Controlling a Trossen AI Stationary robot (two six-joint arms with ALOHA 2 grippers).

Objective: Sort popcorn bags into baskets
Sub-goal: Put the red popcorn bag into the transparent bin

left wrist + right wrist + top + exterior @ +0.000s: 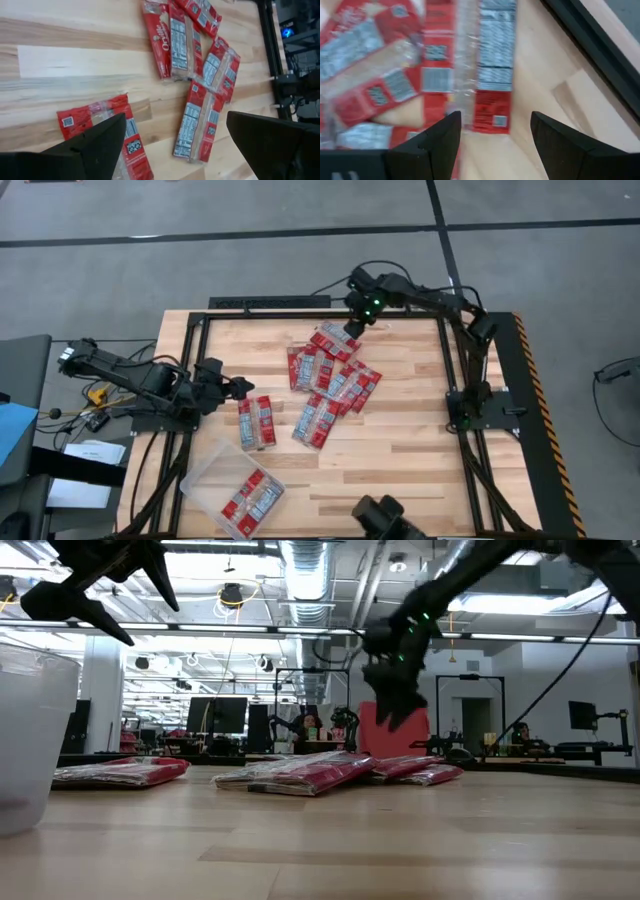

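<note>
Packets are lying loose on the table [400, 450]; tray [205, 480] already holding some. I am hovering left tool [240, 388], spread, by the single packet lying apart; right tool [352, 328], spread, over the pile [330, 375]. Descending squarely, straddling one packet only.

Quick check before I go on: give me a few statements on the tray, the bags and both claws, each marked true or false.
1. The tray holds popcorn bags. True.
2. Both claws are open and hold nothing. True.
3. The left claw hangs over the tray. False: it is beside a bag lying apart from the tray.
4. The right claw is at the far end of the pile. True.
5. All bags are in the tray. False: most lie on the table.
</note>
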